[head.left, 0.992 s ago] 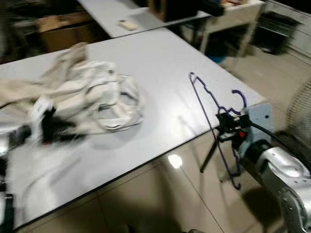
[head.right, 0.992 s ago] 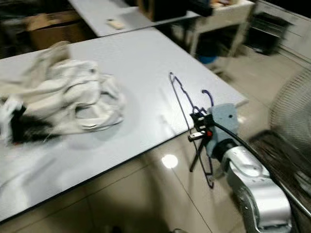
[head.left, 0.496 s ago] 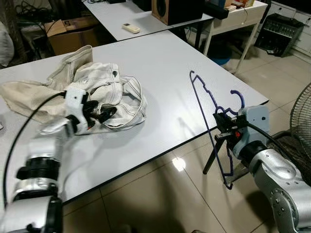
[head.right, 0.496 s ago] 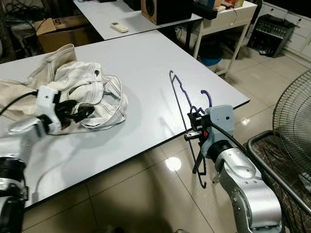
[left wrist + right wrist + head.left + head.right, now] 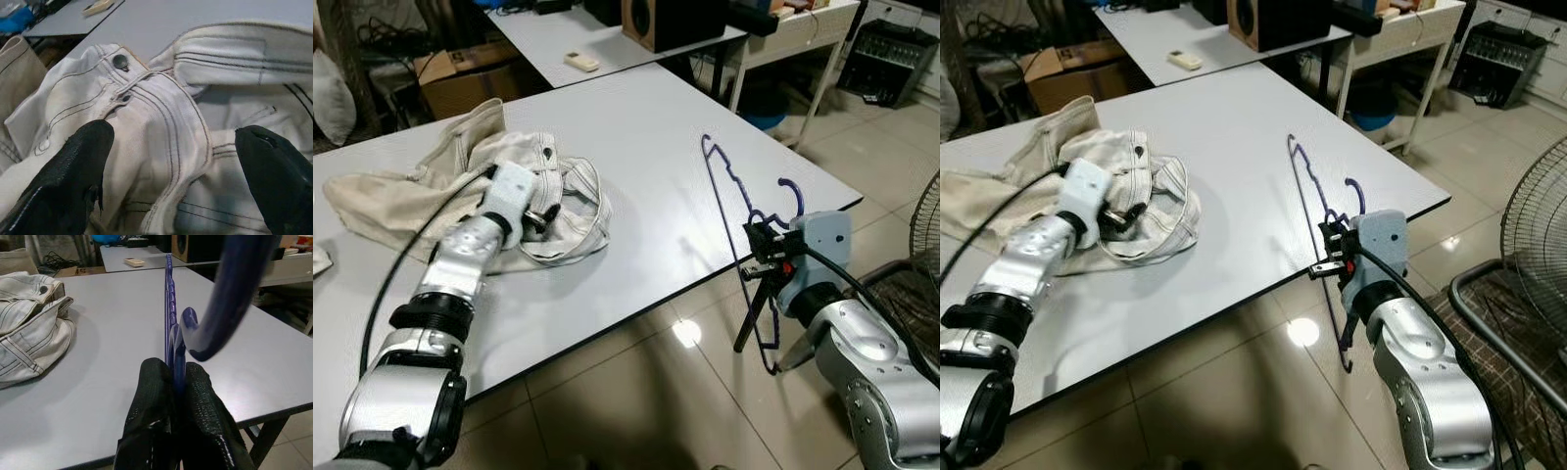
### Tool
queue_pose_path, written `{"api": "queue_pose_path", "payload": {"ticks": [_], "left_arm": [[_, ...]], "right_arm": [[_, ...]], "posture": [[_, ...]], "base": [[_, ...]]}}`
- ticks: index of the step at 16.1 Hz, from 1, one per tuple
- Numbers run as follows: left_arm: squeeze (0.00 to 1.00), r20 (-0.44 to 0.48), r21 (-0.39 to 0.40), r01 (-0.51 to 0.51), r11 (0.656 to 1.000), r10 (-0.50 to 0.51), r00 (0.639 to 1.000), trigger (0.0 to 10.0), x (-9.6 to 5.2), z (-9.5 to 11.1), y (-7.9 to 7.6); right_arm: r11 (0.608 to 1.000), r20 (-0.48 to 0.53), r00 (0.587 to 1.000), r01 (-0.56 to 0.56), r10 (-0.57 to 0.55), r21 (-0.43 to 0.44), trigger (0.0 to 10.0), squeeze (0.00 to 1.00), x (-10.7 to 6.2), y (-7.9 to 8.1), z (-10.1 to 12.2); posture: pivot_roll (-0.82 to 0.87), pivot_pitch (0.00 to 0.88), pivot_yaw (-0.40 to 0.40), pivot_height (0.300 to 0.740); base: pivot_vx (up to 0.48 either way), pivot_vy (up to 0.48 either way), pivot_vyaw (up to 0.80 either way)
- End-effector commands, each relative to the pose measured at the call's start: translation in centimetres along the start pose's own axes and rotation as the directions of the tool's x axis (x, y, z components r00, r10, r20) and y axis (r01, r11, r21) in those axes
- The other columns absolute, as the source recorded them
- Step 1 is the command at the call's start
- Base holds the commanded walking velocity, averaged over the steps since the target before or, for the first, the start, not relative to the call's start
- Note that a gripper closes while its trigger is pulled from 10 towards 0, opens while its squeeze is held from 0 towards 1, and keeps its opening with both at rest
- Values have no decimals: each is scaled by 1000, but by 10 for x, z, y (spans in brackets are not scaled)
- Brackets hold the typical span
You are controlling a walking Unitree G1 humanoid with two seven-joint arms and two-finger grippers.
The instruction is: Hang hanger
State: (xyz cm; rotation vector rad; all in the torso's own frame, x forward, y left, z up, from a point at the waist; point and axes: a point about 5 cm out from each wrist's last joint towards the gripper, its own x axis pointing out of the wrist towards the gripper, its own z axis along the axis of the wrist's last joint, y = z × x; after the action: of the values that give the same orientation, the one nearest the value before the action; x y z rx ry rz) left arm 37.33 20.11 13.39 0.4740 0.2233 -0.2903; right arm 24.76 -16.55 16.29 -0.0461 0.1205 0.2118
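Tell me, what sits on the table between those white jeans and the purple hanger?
Nothing: in the left eye view, only bare grey table separates the white jeans from the purple hanger held by the right gripper.

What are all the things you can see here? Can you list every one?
Jeans: one crumpled pair, cream white, on the table's left half.
Hanger: one, purple, held upright at the table's near right edge.
Table: one, pale grey, in the middle.
Second table: one, pale grey, behind.
Remote: one, cream, on the second table.
Speaker: one, brown and black, on the second table.
Box: one, brown cardboard, on the floor behind.
Fan: one, dark wire, far right.
Left gripper: black fingers open over the jeans' waistband.
Right gripper: black fingers shut on the hanger.
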Motion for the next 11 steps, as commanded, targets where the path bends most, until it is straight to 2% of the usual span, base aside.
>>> {"api": "queue_pose_path", "payload": {"ticks": [1,2,3,4,5,7,9,11], "left_arm": [[0,-25,58,-11,998,13,1000,10000,-1,-2,5],[0,-70,110,20,994,-12,997,10000,0,-8,3],[0,-114,168,46,985,-27,993,7725,-1,-14,3],[0,-136,192,28,981,-2,991,627,-2,-19,8],[0,-141,187,23,982,3,990,0,-3,-19,10],[0,-153,199,-34,979,65,986,0,-7,-22,23],[0,-143,203,-41,978,72,987,0,-7,-22,24],[0,-126,174,-60,983,83,989,0,-7,-24,21]], "right_arm": [[1000,12,1000,8,-8,1,10000,0,0,0,0],[1000,16,1000,6,-6,-1,10000,0,2,2,1],[1000,20,1000,2,-2,-6,10000,0,3,2,1],[1000,24,1000,1,-1,-12,10000,0,5,2,2],[1000,24,1000,2,-2,-13,10000,0,5,1,2],[1000,21,1000,5,-5,-18,10000,0,5,-1,0],[1000,10,1000,0,0,-29,10000,0,6,-1,-2],[999,-2,1000,-2,1,-38,10000,0,7,1,-5]], "posture": [[-56,0,118,740],[-56,0,116,740],[-55,0,115,740],[-54,0,113,740],[-53,0,111,740],[-48,0,104,740],[-45,0,101,740],[-42,0,98,740]], "base": [[0,0,0],[0,0,0],[0,0,0],[0,0,0],[0,0,0],[0,0,0],[0,0,0],[0,0,0]]}}
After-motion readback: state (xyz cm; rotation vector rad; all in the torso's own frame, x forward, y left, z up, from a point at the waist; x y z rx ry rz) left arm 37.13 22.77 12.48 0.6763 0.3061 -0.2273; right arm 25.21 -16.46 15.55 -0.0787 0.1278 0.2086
